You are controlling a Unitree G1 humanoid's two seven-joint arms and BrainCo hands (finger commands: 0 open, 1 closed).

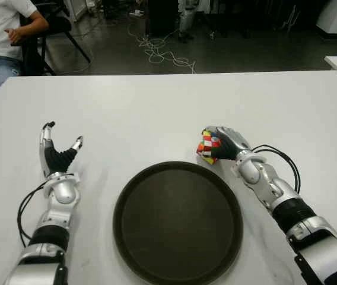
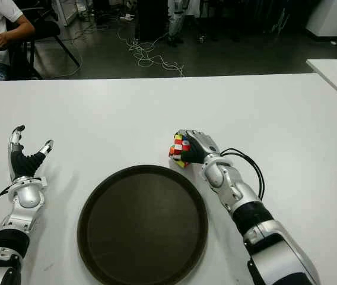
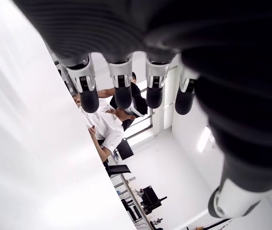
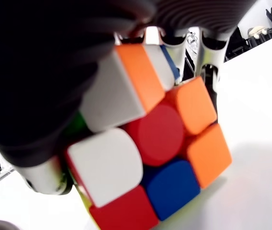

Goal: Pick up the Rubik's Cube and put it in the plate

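right hand point(image 1: 226, 142) fingers grip Rubik's Cube point(image 1: 209, 148), far faces hidden, possibly lifted | beside plate point(image 1: 177, 270) | left hand point(image 1: 56, 155) fingers spread

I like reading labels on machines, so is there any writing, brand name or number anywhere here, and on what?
None can be read.
Rubik's Cube, held in the right hand: plain coloured stickers, no logo.
Plate: bare.
Left hand and table: no markings visible.
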